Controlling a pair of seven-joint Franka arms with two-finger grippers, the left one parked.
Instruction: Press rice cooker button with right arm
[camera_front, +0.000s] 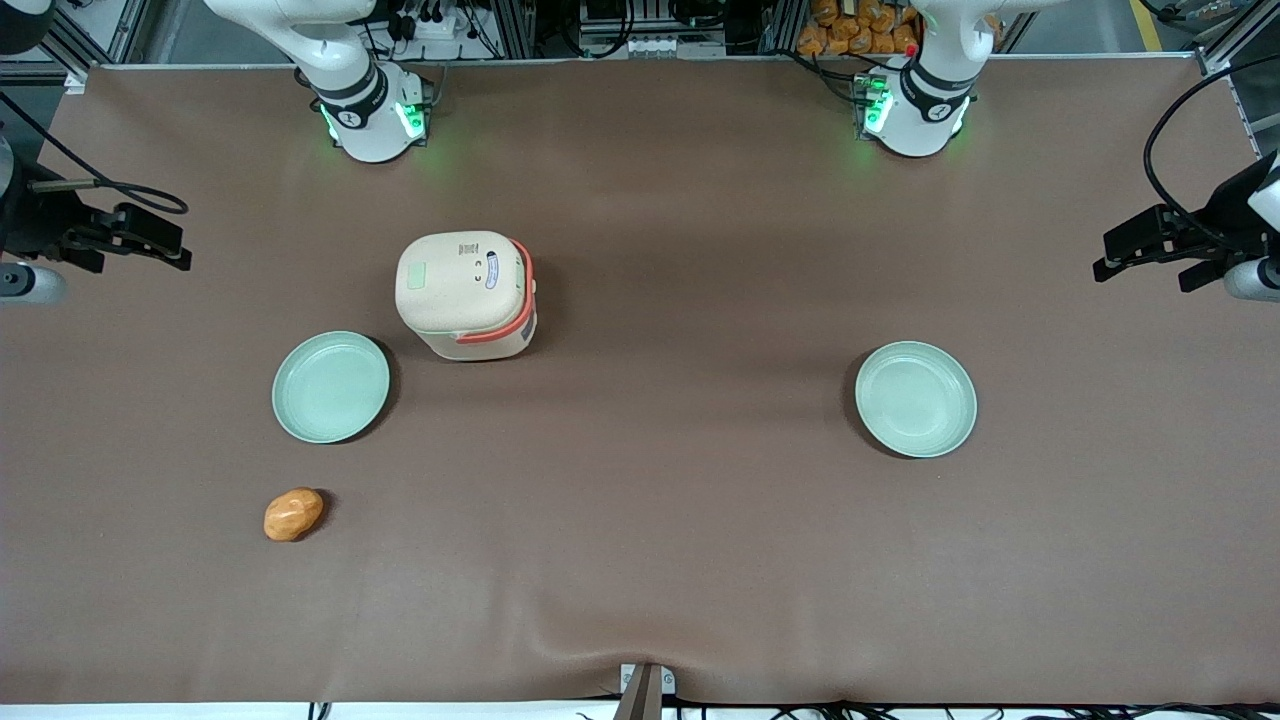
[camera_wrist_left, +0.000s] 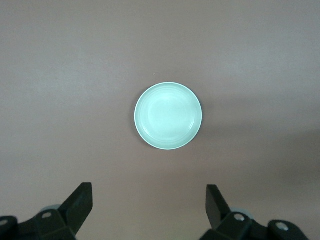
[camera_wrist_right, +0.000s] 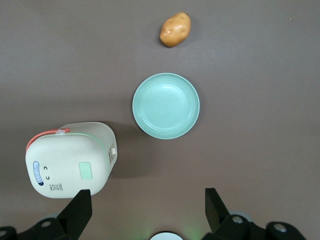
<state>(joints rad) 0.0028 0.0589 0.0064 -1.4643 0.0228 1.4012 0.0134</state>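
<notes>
We saw a broad brown table (camera_front: 700, 560) filling the scene, and at the working arm's end of it stood the right arm (camera_front: 340, 60), its white base farther from the front camera than everything that lay on the cloth. The rice cooker (camera_front: 465, 295) stood upright on the table, nearer the front camera than that base, its cream lid facing up and its orange-red handle band (camera_front: 524, 300) running along the edge turned toward the parked arm's end. On the lid we made out the button (camera_front: 417, 275), a small pale green rectangle, set apart from the blue-and-white oval label (camera_front: 491, 276) on the same lid. A pale green plate (camera_front: 331, 387) lay just beside the cooker, a little nearer the front camera, without touching it; a second plate (camera_front: 915, 398) lay well apart, toward the parked arm's end. A potato (camera_front: 293, 514) rested nearer the front camera than the first plate. The gripper (camera_wrist_right: 147, 212) hung high above the table, well clear of the cooker, and we found its two black fingers (camera_wrist_right: 77, 212) spread wide with nothing between them.
</notes>
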